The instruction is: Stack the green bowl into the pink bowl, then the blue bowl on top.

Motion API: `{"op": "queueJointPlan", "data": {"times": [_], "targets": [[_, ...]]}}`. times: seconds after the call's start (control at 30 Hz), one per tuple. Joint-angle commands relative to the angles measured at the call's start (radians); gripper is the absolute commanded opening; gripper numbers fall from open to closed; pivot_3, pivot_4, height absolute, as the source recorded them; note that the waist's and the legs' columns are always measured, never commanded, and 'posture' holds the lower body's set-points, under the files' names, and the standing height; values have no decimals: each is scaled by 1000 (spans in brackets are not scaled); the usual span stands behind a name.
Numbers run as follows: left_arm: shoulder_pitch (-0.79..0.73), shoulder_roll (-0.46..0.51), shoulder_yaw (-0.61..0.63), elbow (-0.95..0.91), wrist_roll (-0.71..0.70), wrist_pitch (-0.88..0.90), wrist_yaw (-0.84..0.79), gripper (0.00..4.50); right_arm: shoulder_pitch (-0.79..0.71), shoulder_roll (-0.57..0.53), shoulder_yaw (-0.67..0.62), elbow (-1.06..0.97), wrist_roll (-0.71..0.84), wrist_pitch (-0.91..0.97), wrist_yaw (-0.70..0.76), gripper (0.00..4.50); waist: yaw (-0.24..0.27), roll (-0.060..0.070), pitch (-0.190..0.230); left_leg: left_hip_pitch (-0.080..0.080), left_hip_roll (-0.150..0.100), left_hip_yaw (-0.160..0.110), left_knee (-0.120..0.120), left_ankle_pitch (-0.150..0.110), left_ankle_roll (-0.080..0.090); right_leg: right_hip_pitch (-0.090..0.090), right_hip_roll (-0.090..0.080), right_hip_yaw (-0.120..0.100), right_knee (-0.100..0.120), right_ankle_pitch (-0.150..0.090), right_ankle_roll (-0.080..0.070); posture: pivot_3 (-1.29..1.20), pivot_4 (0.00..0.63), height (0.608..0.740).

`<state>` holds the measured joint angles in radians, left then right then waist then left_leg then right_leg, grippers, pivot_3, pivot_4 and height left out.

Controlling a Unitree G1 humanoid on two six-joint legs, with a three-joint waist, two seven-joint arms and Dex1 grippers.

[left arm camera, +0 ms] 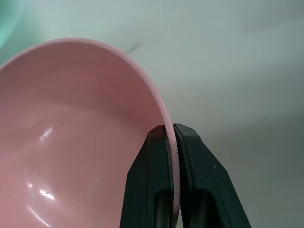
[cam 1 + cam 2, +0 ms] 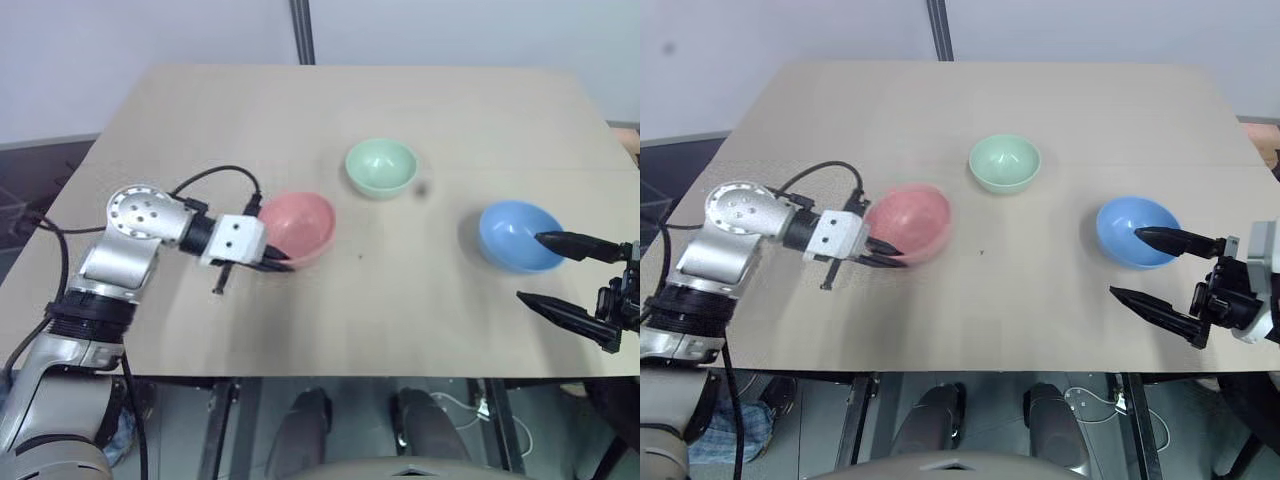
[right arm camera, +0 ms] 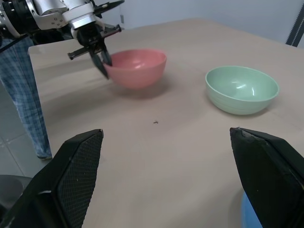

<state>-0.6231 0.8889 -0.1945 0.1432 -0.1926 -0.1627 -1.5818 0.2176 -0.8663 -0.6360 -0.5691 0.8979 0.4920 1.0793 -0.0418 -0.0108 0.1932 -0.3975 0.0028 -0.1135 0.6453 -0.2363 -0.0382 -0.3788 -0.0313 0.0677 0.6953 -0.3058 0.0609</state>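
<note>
Black fingers of the left gripper point(image 1: 173, 156) rise closest to the lens in the left wrist view, pinched tight on the rim of the pink bowl point(image 2: 298, 226), one finger inside the wall and one outside; behind them spreads the pale wooden table point(image 2: 380, 330), the largest thing in the scene, which bears all three bowls well apart from one another. Next in size, the left arm reaches in from the table's left edge, its gripper pointing rightward at the pink bowl's near-left rim; the right gripper point(image 2: 565, 275) hangs over the table's right edge with its fingers spread wide, holding nothing, the upper fingertip just in front of the blue bowl point(image 2: 516, 234). The bowls match in size: pink at left of centre, the green bowl point(image 2: 381, 165) farther back and a little right of it, blue off to the right.

What the coming move turns on is that the green bowl lies up and to the right of the left fingers, beyond the pink bowl they grip (round bowls offer no long axis to align with); the left arm looks the nearer one to it, though it is occupied with the pink rim.
</note>
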Motion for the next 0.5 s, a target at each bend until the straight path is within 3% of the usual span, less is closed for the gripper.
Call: {"op": "queueJointPlan", "data": {"times": [0.03, 0.13, 0.4, 0.5], "targets": [[-54, -36, -7, -25, -8, -70, -15, 34, -8, -3, -30, -30, 16, -10, -14, 4500, 2, 0, 0, 0, 0, 0, 1, 0, 0, 0, 0, 0, 0, 0, 0, 0, 150, 740], [-66, -79, -34, -38, 4, -114, -20, 34, -2, 8, -26, -46, 18, -11, -33, 4500, 1, 0, 0, 0, 0, 0, 2, 0, 0, 1, 0, 0, 0, 0, 0, 0, 150, 740], [-105, -67, -152, -22, -1, -281, -33, 34, -15, 9, -8, -49, 21, -12, -51, 4500, 2, 0, 0, -1, 0, 0, 3, 0, 0, 1, 0, 0, 0, 0, 0, 0, 150, 740], [-126, -97, -145, -2, -1, -299, -33, 1056, -17, 10, -5, -48, 19, -13, -50, 4500, 2, 0, 0, -1, 0, 0, 4, 0, 0, 1, 0, 0, 0, 0, 0, 0, 150, 740]]}}
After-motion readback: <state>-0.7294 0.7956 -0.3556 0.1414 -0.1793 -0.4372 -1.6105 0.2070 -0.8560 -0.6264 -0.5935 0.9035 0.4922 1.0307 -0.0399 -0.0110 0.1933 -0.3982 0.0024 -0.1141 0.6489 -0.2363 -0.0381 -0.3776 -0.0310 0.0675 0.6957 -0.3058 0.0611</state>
